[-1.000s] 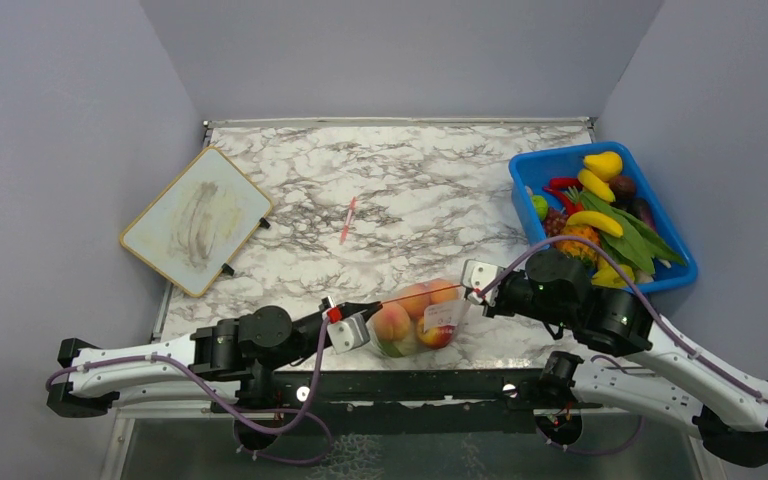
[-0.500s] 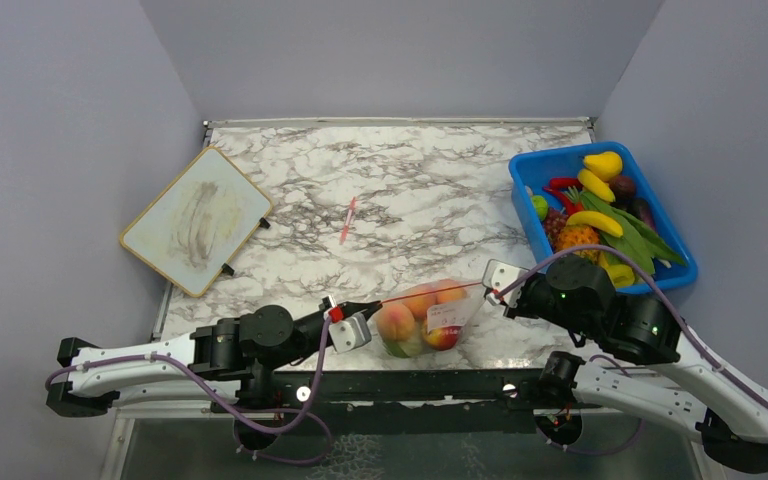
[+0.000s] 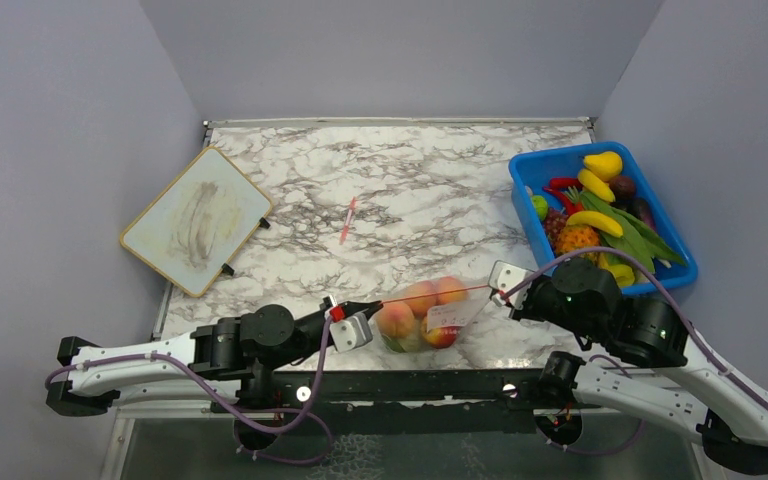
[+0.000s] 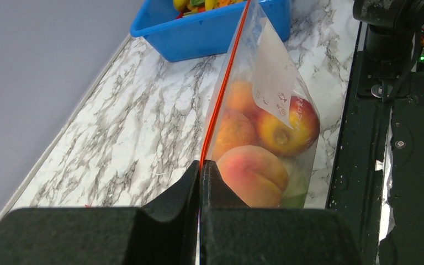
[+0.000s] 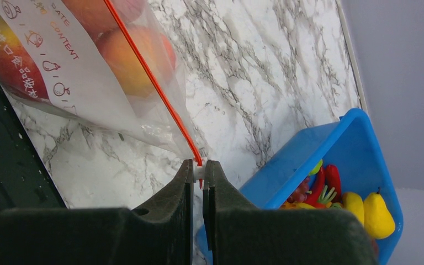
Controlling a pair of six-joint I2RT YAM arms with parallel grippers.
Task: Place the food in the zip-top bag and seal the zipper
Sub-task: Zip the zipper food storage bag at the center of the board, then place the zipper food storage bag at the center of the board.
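As the left gripper (image 4: 200,167) pinches its zipper (image 4: 224,83), the clear bag (image 4: 270,72) bulges.

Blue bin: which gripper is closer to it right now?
Right. The right gripper pinches the zipper end close beside the blue bin; the left gripper holds the opposite end, across the zip-top bag.

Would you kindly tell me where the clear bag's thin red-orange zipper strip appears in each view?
Top external: the thin red-orange zipper strip stretches across low centre.
Left wrist: the strip climbs from bottom centre to the top edge.
Right wrist: the strip slants from top left to bottom centre.
Shared landmark: the blue plastic bin.
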